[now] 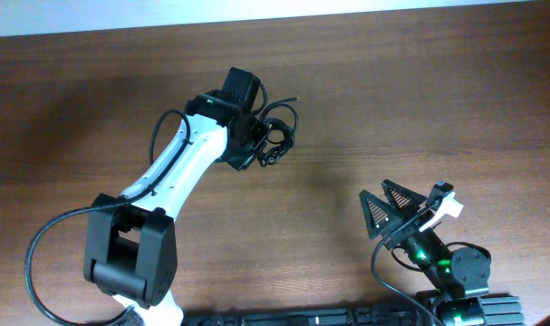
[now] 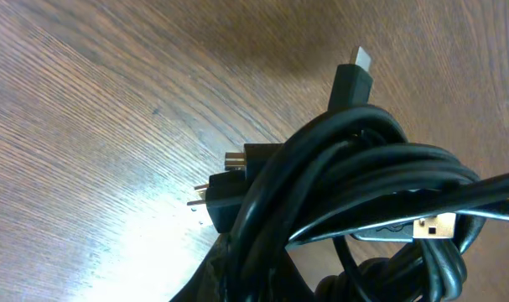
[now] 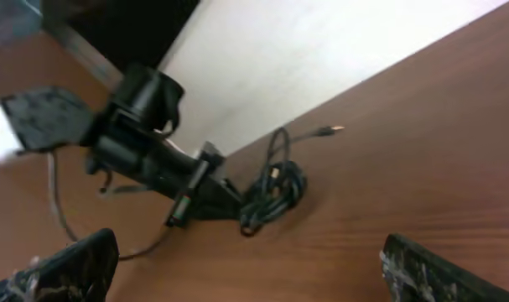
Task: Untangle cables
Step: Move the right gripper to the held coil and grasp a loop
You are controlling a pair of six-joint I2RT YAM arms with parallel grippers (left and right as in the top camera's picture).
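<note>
Cables: I saw the cables [image 1: 279, 136] as one tight black knot held up above the wooden table [image 1: 438, 91], in the far middle of it and well apart from the right arm.
Bundle up close: in the left wrist view the cables [image 2: 363, 193] filled the lower right of the picture, with loops lying over and through each other.
Plug ends: I counted a black plug with a metal tip [image 2: 352, 80] sticking up out of the knot, a gold-coloured flat connector [image 2: 434, 225] near its right side, and two small plugs [image 2: 225, 193] poking out to the left, well above the wood.
Loose end: from the right wrist camera one thin cord ran out of the cables [image 3: 271, 189] and ended in a small jack plug [image 3: 329, 129] sticking out in the air above the table.
Left gripper: the left gripper [image 1: 256, 149] was right up against the near left side of the knot. It was clamped on the cables.
Right gripper: the right gripper [image 1: 394, 205] hung over bare wood at the near right, its jaws spread wide and holding nothing. Its fingers [image 3: 74, 268] sat at the two bottom corners of its own view.
</note>
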